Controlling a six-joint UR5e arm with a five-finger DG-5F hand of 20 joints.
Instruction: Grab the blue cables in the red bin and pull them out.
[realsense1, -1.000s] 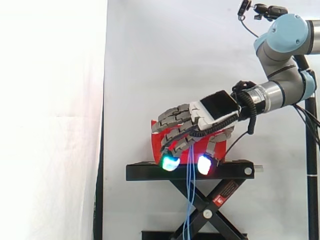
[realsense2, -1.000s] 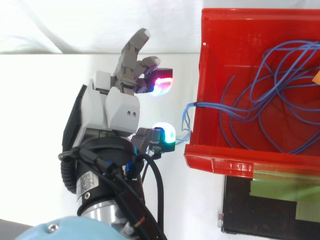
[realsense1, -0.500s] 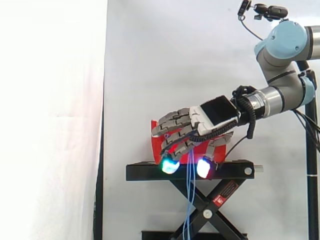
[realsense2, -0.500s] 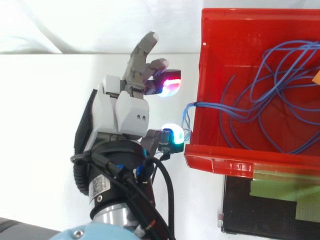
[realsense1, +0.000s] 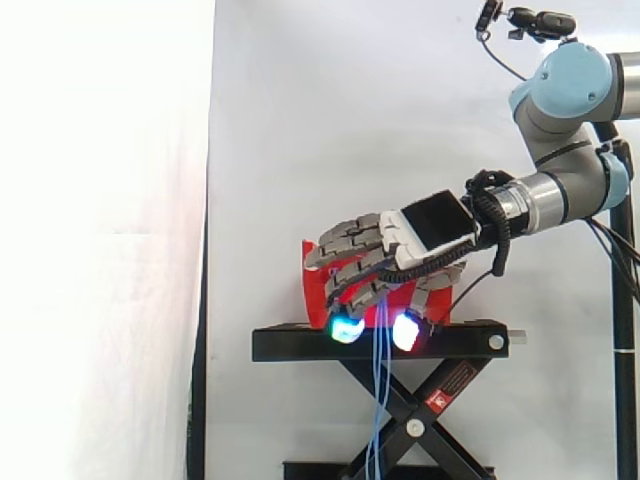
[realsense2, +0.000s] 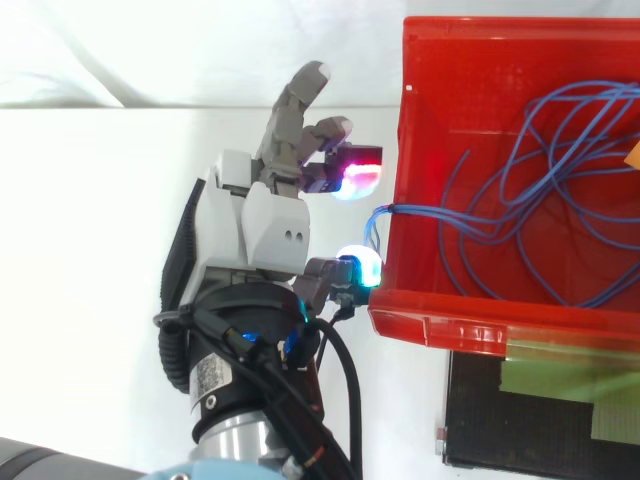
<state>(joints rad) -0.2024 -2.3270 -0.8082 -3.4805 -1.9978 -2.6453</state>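
A red bin (realsense2: 430, 325) holds a loose tangle of blue cables (realsense2: 520, 215). A few strands cross the bin's left wall and hang down past the stand as blue cables (realsense1: 378, 400) in the side view. My hand (realsense2: 265, 225) is just outside that wall, at the bin's (realsense1: 312, 285) height, with its fingers bent downward and spread. A magenta pad (realsense2: 352, 178) and a cyan pad (realsense2: 360, 268) sit on either side of the hanging strands with a wide gap between them. The hand (realsense1: 420, 230) grips nothing.
The bin rests on a black scissor stand (realsense1: 300, 343) before a white curtain. A black plate with tape (realsense2: 540, 420) lies beside the bin's near wall. An orange object (realsense2: 633, 155) shows at the bin's right edge.
The hand has shifted closer to the bin's left wall, bringing its glowing pads nearer the hanging strands. The cables have not moved.
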